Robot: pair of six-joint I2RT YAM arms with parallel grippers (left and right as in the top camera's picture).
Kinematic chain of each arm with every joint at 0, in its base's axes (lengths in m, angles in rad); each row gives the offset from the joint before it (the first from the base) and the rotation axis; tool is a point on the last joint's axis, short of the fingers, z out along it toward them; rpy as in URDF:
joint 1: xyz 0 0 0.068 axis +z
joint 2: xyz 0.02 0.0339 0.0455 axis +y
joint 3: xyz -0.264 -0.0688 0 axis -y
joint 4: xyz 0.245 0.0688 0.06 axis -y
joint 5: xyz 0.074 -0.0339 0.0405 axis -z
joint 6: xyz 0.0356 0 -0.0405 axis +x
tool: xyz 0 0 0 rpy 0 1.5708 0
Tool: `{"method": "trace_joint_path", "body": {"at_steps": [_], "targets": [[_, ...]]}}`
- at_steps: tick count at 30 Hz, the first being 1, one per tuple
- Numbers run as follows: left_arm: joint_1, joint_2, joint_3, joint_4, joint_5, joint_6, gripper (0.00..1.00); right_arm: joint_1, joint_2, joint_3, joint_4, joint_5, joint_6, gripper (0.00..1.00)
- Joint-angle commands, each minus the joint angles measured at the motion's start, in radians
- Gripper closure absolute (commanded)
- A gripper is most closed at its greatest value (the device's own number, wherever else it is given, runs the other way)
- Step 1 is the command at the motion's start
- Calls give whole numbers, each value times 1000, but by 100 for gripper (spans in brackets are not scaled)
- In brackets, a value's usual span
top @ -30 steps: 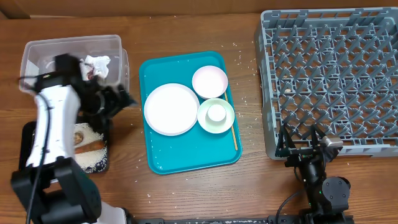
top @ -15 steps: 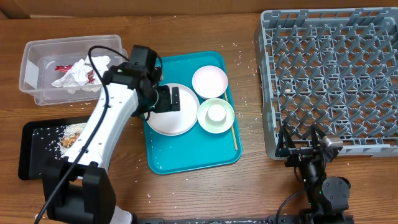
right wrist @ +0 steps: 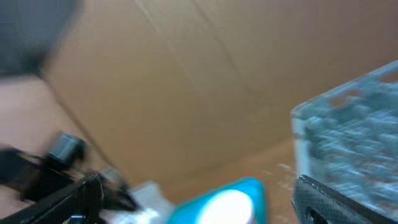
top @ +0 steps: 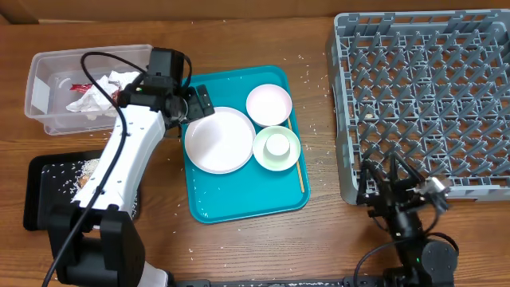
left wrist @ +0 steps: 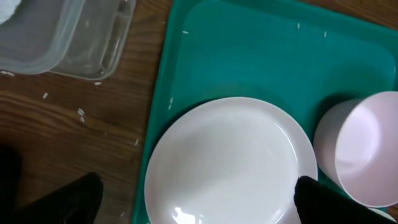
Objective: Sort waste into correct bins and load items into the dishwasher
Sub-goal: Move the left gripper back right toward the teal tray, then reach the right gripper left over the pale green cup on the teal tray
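Two white bowls (top: pixel 268 104) stand on the right half of the teal tray (top: pixel 239 203), and the nearer one, faintly green, carries the small white cup (top: pixel 277 144) inside. Touching them on the tray's left lies the large white plate (top: pixel 219 139), round, smooth and glossy. The thin wooden stick (top: pixel 300 171) lies along the tray's right edge. The left fingers (left wrist: pixel 68 199) are spread wide over the plate, grasping nothing. The right fingers (right wrist: pixel 333 199) are released too, empty, near the front left corner of the grey dish rack (top: pixel 430 104) on the counter (top: pixel 319 239).
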Motion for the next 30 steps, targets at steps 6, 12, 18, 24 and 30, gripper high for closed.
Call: {"method": "trace_joint_path", "body": {"at_steps": [6,12,18,24,30], "targets": [[-2,-31,17,3,-51,-39,0,-1,-3,40,200,-75,222,0],[34,-31,17,52,-53,-39,0,-1,137,241,-28,-108,59,0],[105,-31,17,55,-53,-39,0,-1,469,512,-267,-291,-174,0],[109,-31,17,56,-53,-39,0,51,865,793,-459,-369,-324,0],[108,-31,17,55,-53,-39,0,249,1201,1053,-663,-143,-351,0]]}}
